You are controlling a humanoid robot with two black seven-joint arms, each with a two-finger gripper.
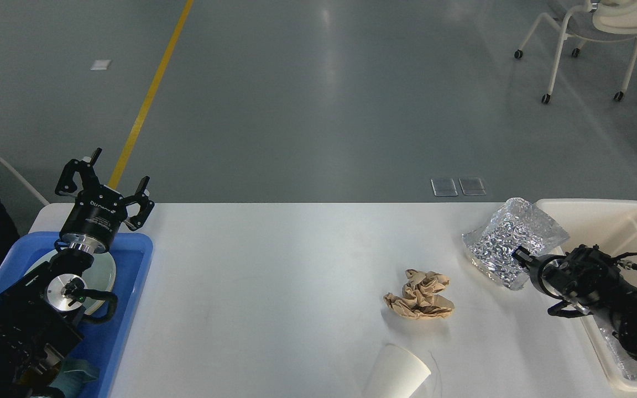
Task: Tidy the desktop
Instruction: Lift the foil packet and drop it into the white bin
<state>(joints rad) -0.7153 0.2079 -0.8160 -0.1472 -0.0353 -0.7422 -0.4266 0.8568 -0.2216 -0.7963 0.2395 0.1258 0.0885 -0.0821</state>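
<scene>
- The counter [296,265], the thing to be tidied, fills the lower half of the frame, from the blue tray [130,287] at lower left to the cream bin [628,215] at lower right.
- Three loose items are seen on it: a silvery crinkled bag [504,237] at right, a crumpled brown paper [421,296] right of centre, and a white paper cup [398,376] lying on its side at the bottom edge.
- The right gripper [520,257] is seen at the bag's lower edge, touching or overlapping it; its jaws are dark and end-on, so it cannot be told whether they are apart or clamped on the bag.
- The step in hand is judged to be the removal of the bag into the bin just beside it.
- A firm pinch on a fold of the film is advised, since such a bag is likely to be slippery and springy.
- The bag is best lifted clear of the bin's wall before release, so that it is not caught on the rim.
- The paper and the cup are left well apart from the bag and need not be disturbed.
- The left gripper [108,185] is held above the tray's far end at upper left, its jaws apart and holding nothing.
- A white plate [100,273] lies in the tray, partly hidden by the left arm.
- Small white lettering is seen on the left gripper's body, too small to be read; no other brand or label is legible.
</scene>
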